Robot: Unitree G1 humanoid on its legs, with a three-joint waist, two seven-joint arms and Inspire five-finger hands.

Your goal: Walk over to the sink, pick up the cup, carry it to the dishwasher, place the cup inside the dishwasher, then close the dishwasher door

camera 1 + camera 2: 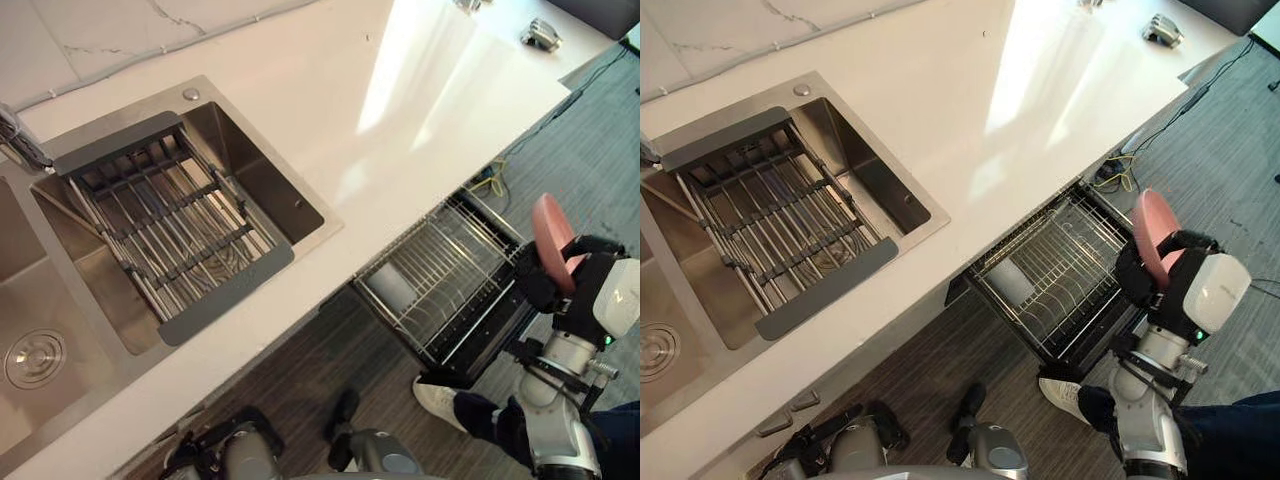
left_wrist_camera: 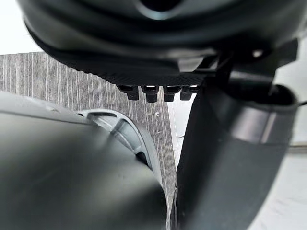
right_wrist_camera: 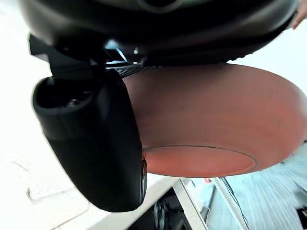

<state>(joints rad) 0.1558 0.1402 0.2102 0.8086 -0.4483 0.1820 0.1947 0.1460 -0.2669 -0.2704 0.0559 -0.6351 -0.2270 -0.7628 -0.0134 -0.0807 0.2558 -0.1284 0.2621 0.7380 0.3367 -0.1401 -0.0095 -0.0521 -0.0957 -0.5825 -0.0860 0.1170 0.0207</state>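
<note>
A pink plate (image 1: 552,235) is held on its side in my right hand (image 1: 580,285), over the floor just right of the open dishwasher. The right wrist view shows the plate gripped at its rim between the thumb (image 3: 91,143) and fingers. The dishwasher's wire rack (image 1: 450,290) is pulled out below the white counter (image 1: 400,120); it holds a pale dish at its left end. The steel sink (image 1: 270,190) with a grey drying rack (image 1: 170,225) lies at the left. My left hand (image 2: 230,143) hangs low over the floor, relaxed and holding nothing.
A person's white shoe (image 1: 440,398) and blue trouser leg stand on the floor close to the pulled-out rack and my right arm. A small metal object (image 1: 540,35) sits at the counter's far end. Cables (image 1: 490,180) lie on the floor beyond the dishwasher.
</note>
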